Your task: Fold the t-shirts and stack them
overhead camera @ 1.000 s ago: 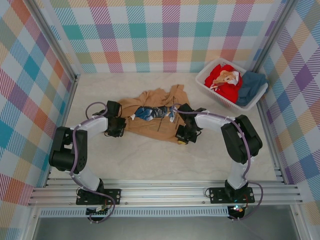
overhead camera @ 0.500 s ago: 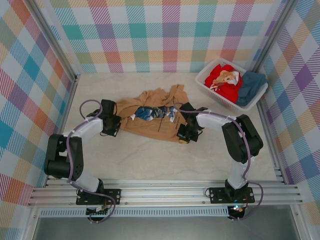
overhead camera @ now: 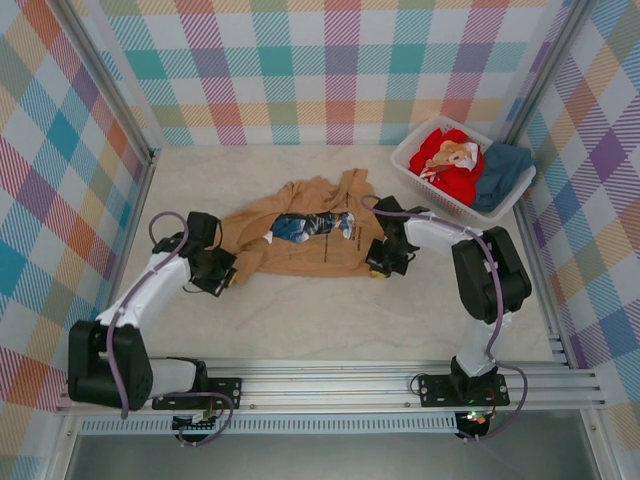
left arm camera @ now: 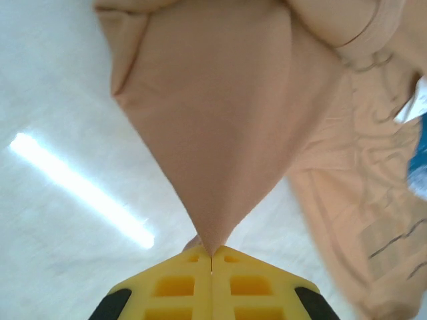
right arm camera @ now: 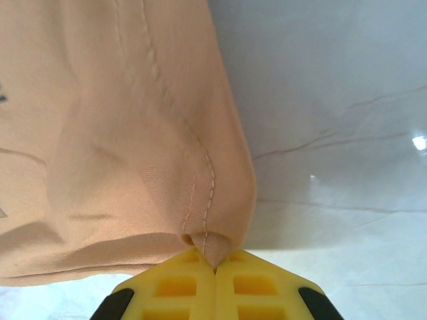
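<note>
A tan-brown cotton t-shirt with a blue-and-white cartoon print is spread, loosely rumpled, on the pale marbled tabletop, roughly midway between the two arms. Its left end is pinched by the left gripper, whose yellow jaws are seen in the left wrist view pressed fully together on a point of cloth; from that pinch the fabric is drawn up into a taut cone, while the rest of the shirt is draped to the right over the table. The near right corner of the shirt is clamped by the right gripper. In the right wrist view the yellow jaws are closed on a stitched hem corner, and the fabric is pulled away from them, to the upper left of the view.

At the far right corner of the table a white slatted plastic basket is set at an angle. A red printed t-shirt is heaped in its left part, and a dark teal t-shirt is bundled just beside it in the right part.
</note>
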